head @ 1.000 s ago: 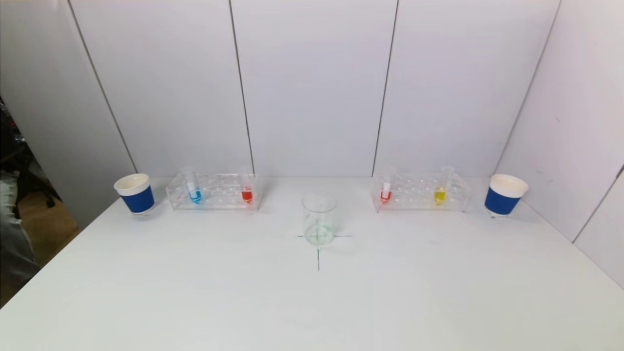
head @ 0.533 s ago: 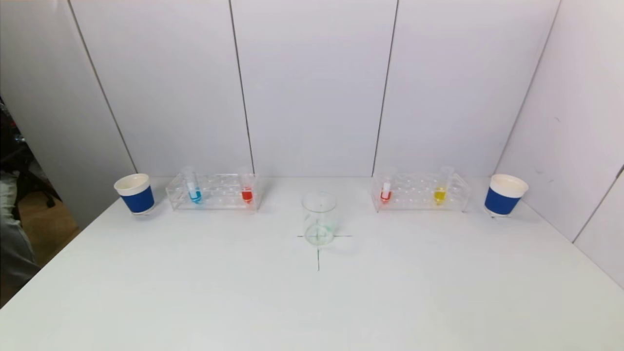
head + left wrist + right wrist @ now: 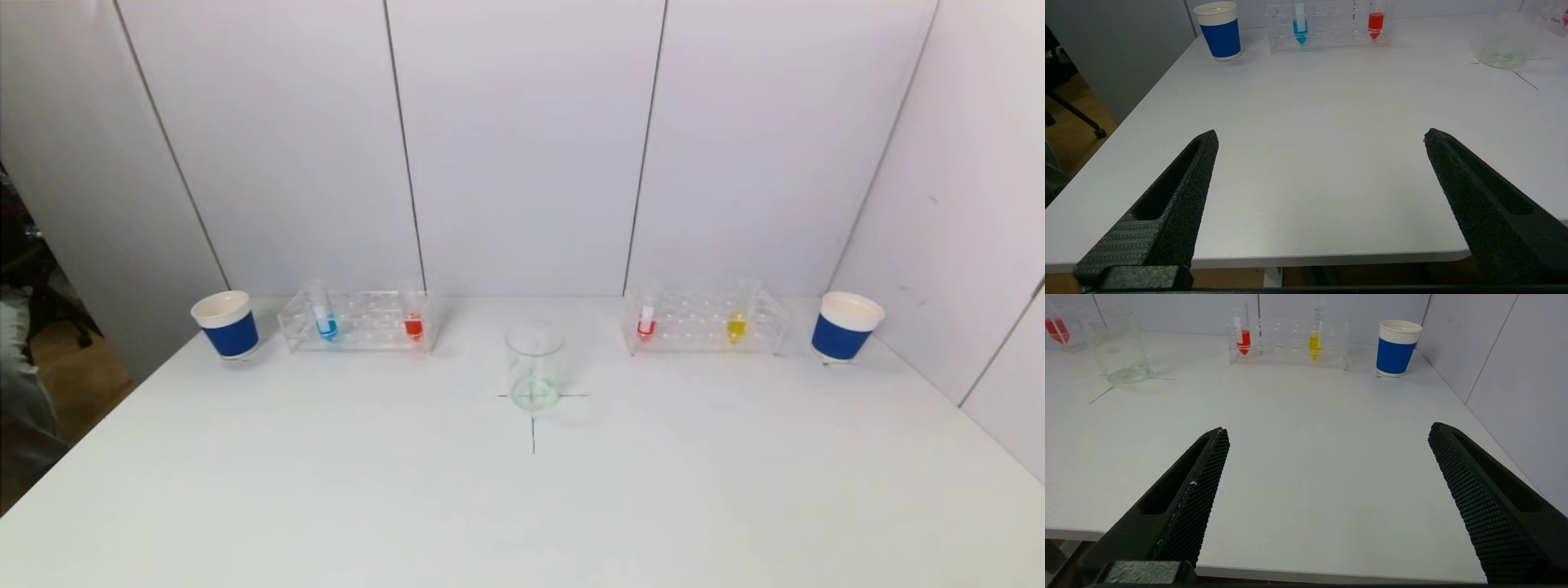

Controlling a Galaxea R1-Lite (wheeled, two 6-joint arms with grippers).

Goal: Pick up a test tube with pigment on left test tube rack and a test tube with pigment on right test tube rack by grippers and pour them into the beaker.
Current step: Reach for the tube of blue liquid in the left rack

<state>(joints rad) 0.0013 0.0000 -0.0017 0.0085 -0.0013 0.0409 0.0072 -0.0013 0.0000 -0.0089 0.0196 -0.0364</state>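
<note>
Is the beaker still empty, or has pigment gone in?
Practically empty: the beaker stands upright and clear, with only a faint greenish trace at its bottom.

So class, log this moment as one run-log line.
phase: start | left gripper: open, near table edge | right gripper: open, near table edge | tubes: all racked | beaker: centre, no pigment poured

A blue cup sits far left on the white counter. Another blue cup sits far right. A black cross marks the middle.
</note>
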